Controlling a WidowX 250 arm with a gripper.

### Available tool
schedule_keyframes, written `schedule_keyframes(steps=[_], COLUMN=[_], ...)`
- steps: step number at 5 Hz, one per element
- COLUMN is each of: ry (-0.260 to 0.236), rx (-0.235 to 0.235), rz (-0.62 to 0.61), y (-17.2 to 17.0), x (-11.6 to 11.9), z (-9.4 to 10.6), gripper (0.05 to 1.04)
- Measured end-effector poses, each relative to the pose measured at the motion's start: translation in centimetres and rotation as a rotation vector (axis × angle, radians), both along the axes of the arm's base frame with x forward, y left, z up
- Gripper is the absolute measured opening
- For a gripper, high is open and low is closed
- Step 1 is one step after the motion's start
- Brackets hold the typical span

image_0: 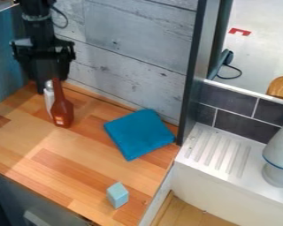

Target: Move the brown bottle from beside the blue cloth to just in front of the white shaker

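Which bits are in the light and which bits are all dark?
In the camera view, the white draining board looks bright; the cabinet front below the counter is dark; the black arm is so dark its parts blend together.

No lettering, number or sign is showing legibly. A small, pale label-like patch (60,120) is sitting low on the front of the red-brown bottle (62,108), but whatever it is carrying is too small to make out.
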State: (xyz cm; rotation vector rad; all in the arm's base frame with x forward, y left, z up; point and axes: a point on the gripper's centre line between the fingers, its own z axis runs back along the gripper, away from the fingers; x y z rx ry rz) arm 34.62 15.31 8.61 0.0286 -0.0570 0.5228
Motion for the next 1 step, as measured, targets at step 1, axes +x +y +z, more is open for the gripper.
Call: schedule_keyframes(steps=[1], ry=[-0.009], rx=[0.037], rz=[0.044], y=[-0.54], x=[-0.96], z=[3.53], gripper=[1.003])
